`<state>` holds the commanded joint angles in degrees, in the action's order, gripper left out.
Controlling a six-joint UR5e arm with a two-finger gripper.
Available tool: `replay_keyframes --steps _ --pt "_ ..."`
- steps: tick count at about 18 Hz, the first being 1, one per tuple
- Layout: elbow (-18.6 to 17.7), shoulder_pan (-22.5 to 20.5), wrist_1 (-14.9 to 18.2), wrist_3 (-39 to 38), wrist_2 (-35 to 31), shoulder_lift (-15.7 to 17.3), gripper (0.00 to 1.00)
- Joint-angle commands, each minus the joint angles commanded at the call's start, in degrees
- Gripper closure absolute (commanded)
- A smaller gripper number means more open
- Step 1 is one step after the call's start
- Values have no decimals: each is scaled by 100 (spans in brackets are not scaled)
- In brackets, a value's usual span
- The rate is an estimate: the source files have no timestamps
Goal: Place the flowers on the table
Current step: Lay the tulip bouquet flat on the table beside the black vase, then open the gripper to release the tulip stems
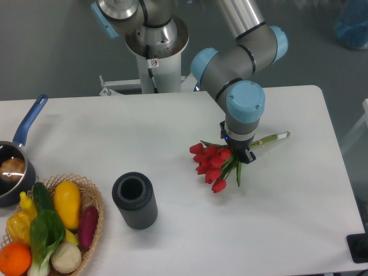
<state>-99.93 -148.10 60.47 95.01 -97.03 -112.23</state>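
The flowers, red tulips with green leaves, lie low over the white table, right of its middle. Their green stems stick out to the right, towards the table's right side. My gripper points straight down and is shut on the flowers where stems meet blooms. The wrist hides most of the fingers. I cannot tell whether the blooms touch the tabletop.
A dark grey ribbed cylinder stands upright left of the flowers. A wicker basket of vegetables and fruit sits at the front left corner. A pot with a blue handle is at the left edge. The robot's base stands behind the table.
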Motion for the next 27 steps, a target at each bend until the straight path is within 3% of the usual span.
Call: replay_keyframes --steps 4,18,27 --pt "-26 184 0 -9 -527 -114 63" --pt "-123 193 0 -17 -528 -150 62" --pt "-88 193 0 -17 -528 -150 46"
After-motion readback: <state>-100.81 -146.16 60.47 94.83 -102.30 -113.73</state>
